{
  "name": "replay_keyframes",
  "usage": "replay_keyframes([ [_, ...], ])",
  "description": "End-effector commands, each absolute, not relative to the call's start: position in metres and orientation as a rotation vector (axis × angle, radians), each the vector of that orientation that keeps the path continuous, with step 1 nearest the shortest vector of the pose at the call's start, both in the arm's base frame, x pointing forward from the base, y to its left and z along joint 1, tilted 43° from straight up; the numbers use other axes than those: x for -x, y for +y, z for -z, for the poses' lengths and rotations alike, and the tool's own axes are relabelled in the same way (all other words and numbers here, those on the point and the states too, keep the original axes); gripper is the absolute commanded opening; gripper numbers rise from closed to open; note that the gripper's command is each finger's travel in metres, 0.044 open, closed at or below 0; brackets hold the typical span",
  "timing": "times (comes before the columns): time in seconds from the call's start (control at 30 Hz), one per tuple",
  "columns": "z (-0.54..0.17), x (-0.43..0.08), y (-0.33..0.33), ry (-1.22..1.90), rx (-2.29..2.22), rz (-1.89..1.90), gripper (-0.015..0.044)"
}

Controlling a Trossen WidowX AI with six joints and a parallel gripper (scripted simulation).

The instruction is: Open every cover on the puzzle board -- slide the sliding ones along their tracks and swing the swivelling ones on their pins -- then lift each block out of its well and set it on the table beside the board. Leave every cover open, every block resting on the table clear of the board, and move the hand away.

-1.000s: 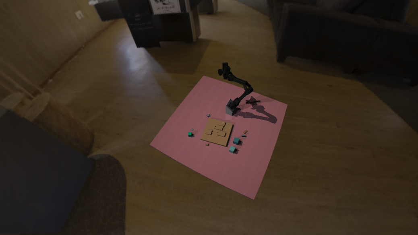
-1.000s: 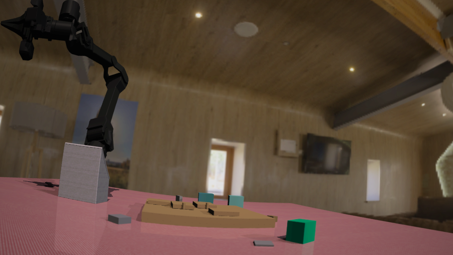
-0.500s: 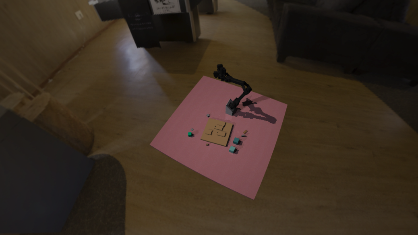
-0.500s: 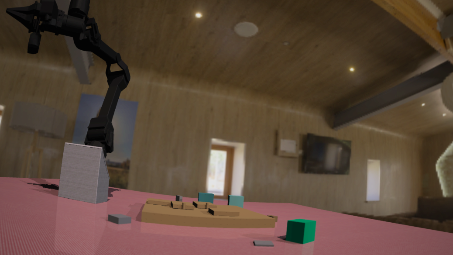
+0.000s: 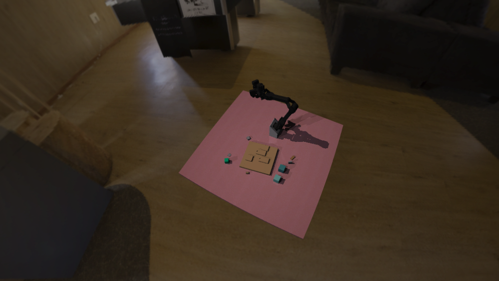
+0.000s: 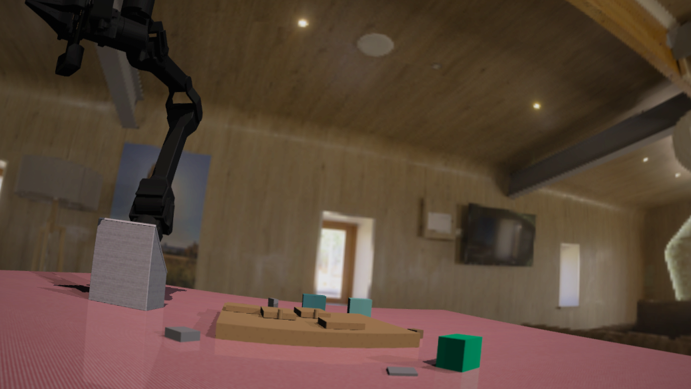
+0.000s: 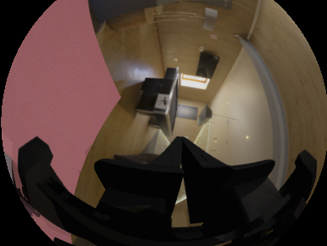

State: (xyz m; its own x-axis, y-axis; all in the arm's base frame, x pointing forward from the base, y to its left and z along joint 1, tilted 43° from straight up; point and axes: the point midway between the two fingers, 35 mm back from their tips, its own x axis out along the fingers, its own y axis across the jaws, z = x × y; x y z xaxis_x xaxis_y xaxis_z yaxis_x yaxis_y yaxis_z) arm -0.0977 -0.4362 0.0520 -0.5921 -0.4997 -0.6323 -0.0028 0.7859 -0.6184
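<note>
I hold my black jointed arm (image 5: 288, 101) (image 6: 180, 123) raised, its black gripper (image 5: 252, 93) (image 6: 28, 3) (image 7: 179, 140) closed on nothing, well away from the flat tan puzzle board (image 5: 258, 167) (image 6: 313, 336).

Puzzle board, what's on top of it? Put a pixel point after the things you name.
Four flat wooden covers sit on the puzzle board (image 5: 248, 167) (image 6: 313, 336), with small pins showing beside two. Whatever lies beneath the covers can't be seen.

Wood-look puzzle board (image 5: 255, 167) (image 6: 313, 334), smooth matt green cube (image 5: 226, 160) (image 6: 458, 352), brushed metal-look arm base (image 5: 274, 133) (image 6: 123, 263) (faintly streaked)
</note>
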Motion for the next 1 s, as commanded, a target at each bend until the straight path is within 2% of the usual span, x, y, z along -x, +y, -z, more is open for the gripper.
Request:
replay_keyframes([
  [0.0,-0.043,0.081,-0.438,2.074,0.384,0.685,0.0],
  [0.97,0.003,-0.059,-0.432,1.797,0.451,0.395,0.0],
])
